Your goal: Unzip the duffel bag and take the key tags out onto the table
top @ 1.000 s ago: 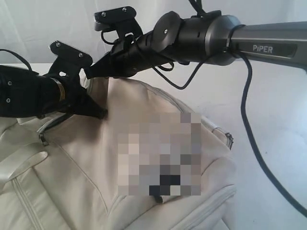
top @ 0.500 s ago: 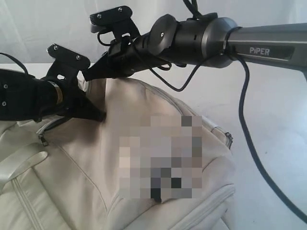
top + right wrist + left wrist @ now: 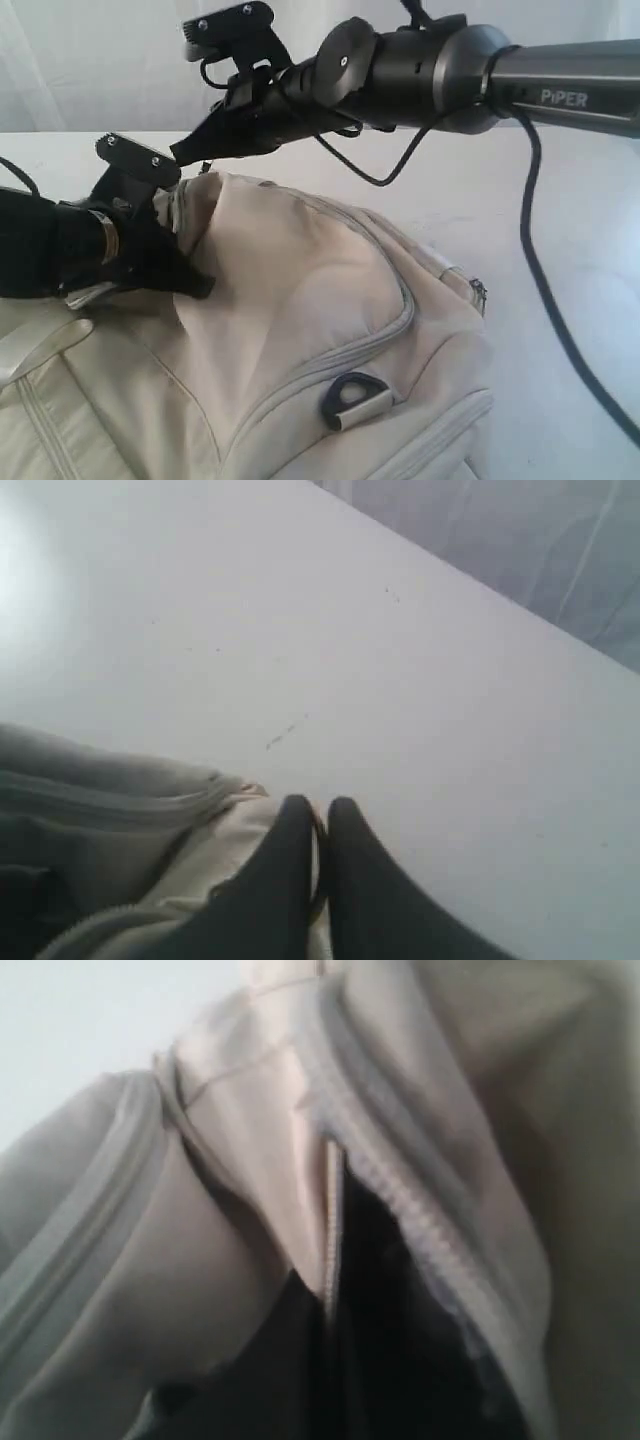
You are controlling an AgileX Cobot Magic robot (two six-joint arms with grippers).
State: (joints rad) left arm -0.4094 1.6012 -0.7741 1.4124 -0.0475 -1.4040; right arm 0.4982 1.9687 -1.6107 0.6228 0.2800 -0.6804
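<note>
Lettering on the right arm [image 3: 560,80] reads "PiPER" in pale letters on its grey casing; I find no other writing anywhere. A black cable [image 3: 540,290] loops down from that arm over the table [image 3: 590,230].

The duffel bag [image 3: 300,300] lies on the white table and fills the lower left of the exterior view, which cuts it off at the bottom and left edges. Its top is drawn up into a peak just under the right gripper [image 3: 185,155]. The left gripper [image 3: 200,287] has its tip pressed into a fold of the cloth lower down. Its jaws are closed, but I cannot tell whether they pinch any fabric.

Only the right wrist view shows the right fingers [image 3: 290,880] up close. They are nearly together, with a thin dark pull [image 3: 318,865] nipped between them at the bag's edge.

Only the left wrist view shows the grey zipper [image 3: 400,1200] parted, with dark lining [image 3: 380,1360] in the gap. That view is blurred, and nothing within the opening can be made out.

On the bag's front, a dark ring [image 3: 352,392] sits on a pale tab.
</note>
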